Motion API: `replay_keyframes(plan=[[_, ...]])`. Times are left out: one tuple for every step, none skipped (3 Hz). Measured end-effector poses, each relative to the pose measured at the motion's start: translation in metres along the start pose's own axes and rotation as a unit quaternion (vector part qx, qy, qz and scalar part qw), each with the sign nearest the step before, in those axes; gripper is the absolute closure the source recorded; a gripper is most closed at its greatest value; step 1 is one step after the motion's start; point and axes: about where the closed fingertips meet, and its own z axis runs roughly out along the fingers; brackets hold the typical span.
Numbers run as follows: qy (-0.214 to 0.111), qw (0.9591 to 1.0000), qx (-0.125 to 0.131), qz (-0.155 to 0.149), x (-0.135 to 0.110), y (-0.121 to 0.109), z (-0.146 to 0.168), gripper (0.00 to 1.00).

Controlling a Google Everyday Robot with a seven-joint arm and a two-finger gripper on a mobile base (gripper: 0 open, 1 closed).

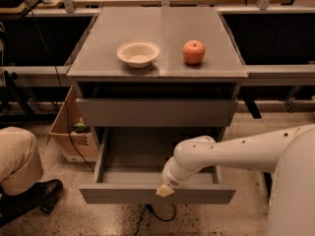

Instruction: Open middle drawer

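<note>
The middle drawer (118,194) is pulled well out from under the desk (162,26), its wide, shallow tray open to view below the upper drawer front (157,112), which sits nearly flush. The robot's white arm reaches in from the right, and the gripper (165,191) is lifting away from the top edge of the pulled-out drawer's front, a little right of centre; whether it is open or closed cannot be told. On the desk, a cream bowl (138,53) stands left of a red apple (194,51), the two apart. A cardboard box (69,132) sits on the floor at left, near a person's dark shoe (34,194).
</note>
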Motion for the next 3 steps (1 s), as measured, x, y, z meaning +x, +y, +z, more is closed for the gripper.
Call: replay_keyframes(plan=[[0.009,0.9999,0.000,-0.010,-0.009,-0.001,-0.006,0.02],[0.015,0.9997,0.005,-0.019,-0.011,-0.015,-0.006,1.00],[0.013,0.9996,0.016,-0.020,-0.012,-0.035,-0.007,1.00]])
